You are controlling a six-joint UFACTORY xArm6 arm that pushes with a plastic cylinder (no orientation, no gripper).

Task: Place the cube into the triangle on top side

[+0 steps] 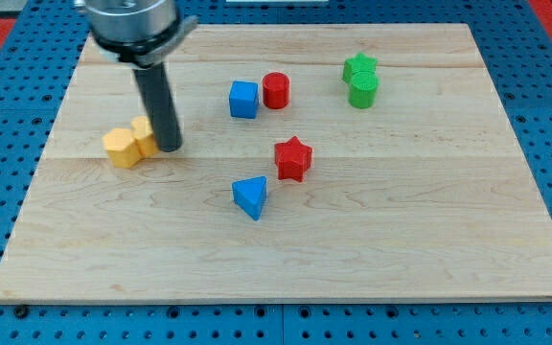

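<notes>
A blue cube (243, 100) sits near the middle of the board's top half, touching or nearly touching a red cylinder (276, 90) on its right. A blue triangle block (251, 196) lies below it, near the board's centre. My tip (170, 148) is at the view's left, well left of the cube and up-left of the triangle. It rests right beside two yellow blocks: a yellow hexagon (121, 148) and a second yellow block (144, 136) partly hidden behind the rod.
A red star (293, 158) lies between the cube and triangle, slightly right. A green star (359, 67) and a green cylinder (363, 90) sit together at the top right. The wooden board (429, 220) lies on blue pegboard.
</notes>
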